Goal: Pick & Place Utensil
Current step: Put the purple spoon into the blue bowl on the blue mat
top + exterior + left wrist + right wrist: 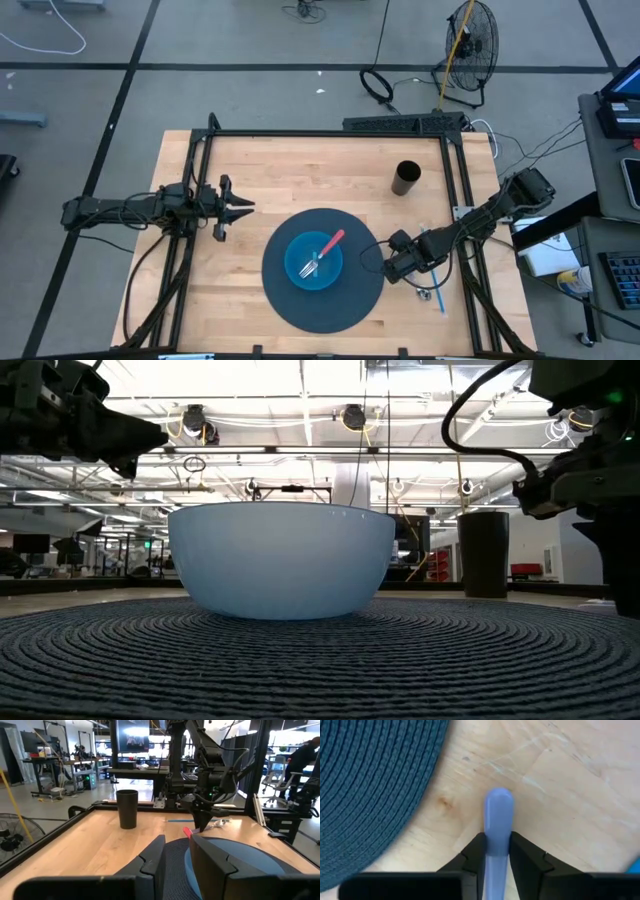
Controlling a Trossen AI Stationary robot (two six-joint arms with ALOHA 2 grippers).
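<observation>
A light-blue bowl point(313, 264) stands on a round dark woven mat point(345, 305) and holds a fork with a red handle point(325, 250). My right gripper point(397, 263) is down at the mat's right edge, shut on a pale blue utensil handle point(498, 812). The metal head of that utensil shows beside the gripper. My left gripper point(240, 208) waits nearly shut over the table to the left of the mat, facing the bowl point(235, 860). In the low view the bowl point(282, 560) fills the middle. My right gripper point(497, 842) pinches the pale blue utensil handle point(498, 827) between its two fingers, a little back from its rounded free end point(498, 799). The handle runs along the fingers and sticks out past them over the bare wood. Whether it is lifted clear does not show.
A black cup point(406, 178) stands on the far right part of the table. Another blue utensil point(440, 298) lies on the wood right of the mat. A black frame point(330, 133) borders the table.
</observation>
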